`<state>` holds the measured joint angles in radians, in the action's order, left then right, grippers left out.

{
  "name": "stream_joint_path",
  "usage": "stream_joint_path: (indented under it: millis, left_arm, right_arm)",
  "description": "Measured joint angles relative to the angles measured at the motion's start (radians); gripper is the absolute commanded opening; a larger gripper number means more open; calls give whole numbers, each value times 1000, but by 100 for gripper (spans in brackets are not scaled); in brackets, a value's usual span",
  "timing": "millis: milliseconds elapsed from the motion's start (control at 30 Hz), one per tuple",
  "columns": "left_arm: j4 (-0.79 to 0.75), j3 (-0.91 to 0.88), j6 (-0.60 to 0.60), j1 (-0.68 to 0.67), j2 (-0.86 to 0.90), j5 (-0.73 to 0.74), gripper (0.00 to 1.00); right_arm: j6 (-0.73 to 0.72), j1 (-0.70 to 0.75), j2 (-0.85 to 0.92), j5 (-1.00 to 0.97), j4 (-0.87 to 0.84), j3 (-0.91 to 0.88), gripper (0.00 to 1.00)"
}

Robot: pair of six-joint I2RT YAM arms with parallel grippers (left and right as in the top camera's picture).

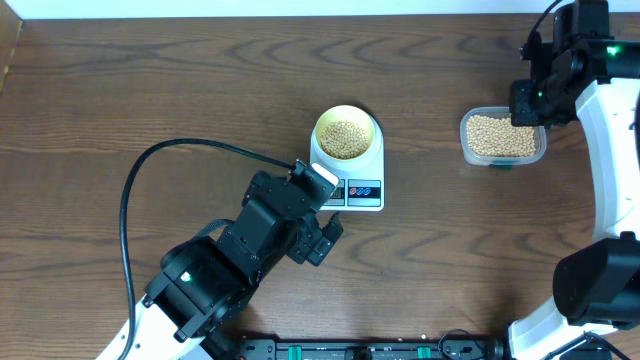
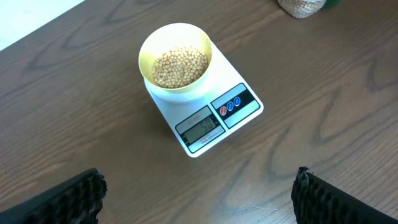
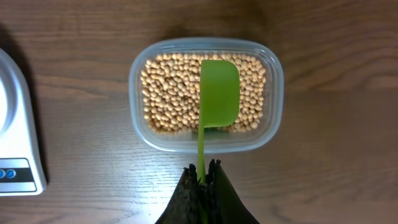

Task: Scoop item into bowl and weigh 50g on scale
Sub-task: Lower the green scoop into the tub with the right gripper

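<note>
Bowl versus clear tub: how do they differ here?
The bowl is round and pale yellow; the tub is a clear rounded rectangle. The bowl sits on the scale; the tub on the table. The green scoop is over the tub, not the bowl. Both hold beans.

Left arm (image 1: pixel 200 280) reached in from lower-left, angled up-right. Left gripper (image 2: pixel 199 202) hovered, fingers (image 2: pixel 68 198) spread wide, holding nothing. Right arm (image 1: pixel 612 130) stood along right edge, wrist pitched down. Right gripper (image 3: pixel 202 180) pinched tight on green scoop (image 3: pixel 219 93) handle.
</note>
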<state>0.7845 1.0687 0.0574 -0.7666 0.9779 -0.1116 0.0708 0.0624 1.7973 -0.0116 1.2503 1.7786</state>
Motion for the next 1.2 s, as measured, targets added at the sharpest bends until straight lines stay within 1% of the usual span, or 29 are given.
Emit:
stream_joint_path:
  millis: [267,533,733,1200]
  left_arm:
    - [0,0,0,0,0,0,98]
    - [0,0,0,0,0,0,98]
    - [0,0,0,0,0,0,98]
    - [0,0,0,0,0,0,98]
  right_arm:
    - [-11,-47,4,-127,45,0,1]
    - [-16,-117,39,-193,31,0,1]
    - [-16,-145,43,-258,27,0,2]
    - [-38,-177,43,-277,27,0,2]
